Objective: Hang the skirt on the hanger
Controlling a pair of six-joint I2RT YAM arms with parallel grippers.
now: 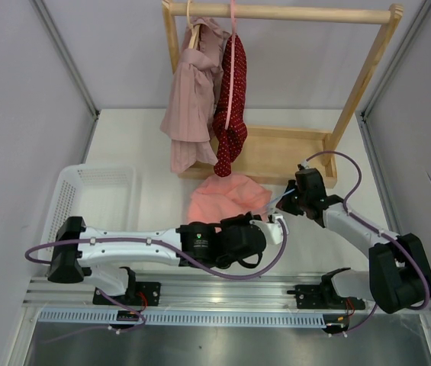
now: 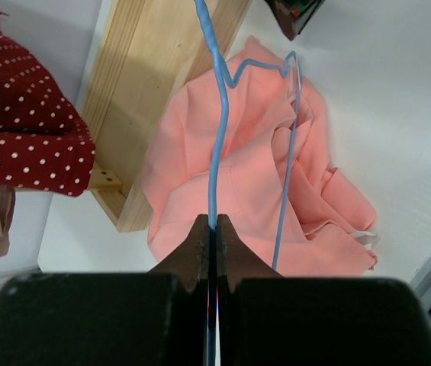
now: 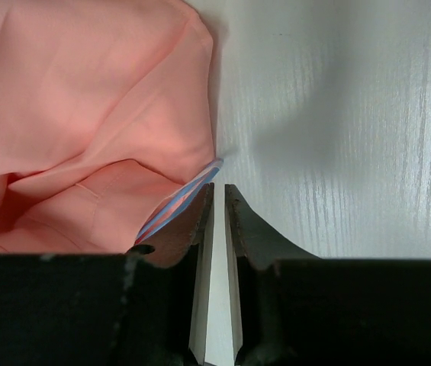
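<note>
I have the hanger (image 2: 213, 183) pinched in the left gripper (image 2: 212, 221), jaws shut tight on the thin blue wire, which runs away from the fingers over the skirt (image 2: 184, 175). The skirt (image 1: 226, 197) lies crumpled on the table (image 3: 352, 114), just near of the rack's wooden base (image 2: 146, 61) and between my two grippers. The right gripper (image 3: 219, 187) sits low at the skirt's right edge, jaws only narrowly apart, with bare table showing through the slit and nothing in them. A blue sliver lies over the cloth beside its left finger; I take that for part of the hanger but cannot be sure. As I read it, I am in the dressing step: hanger steadied, cloth not yet on it. Next I would want the right jaws opened wider and brought left onto the skirt's edge. Then I could lift one layer and draw it over the wire while the left grip keeps the hanger from swinging.
</note>
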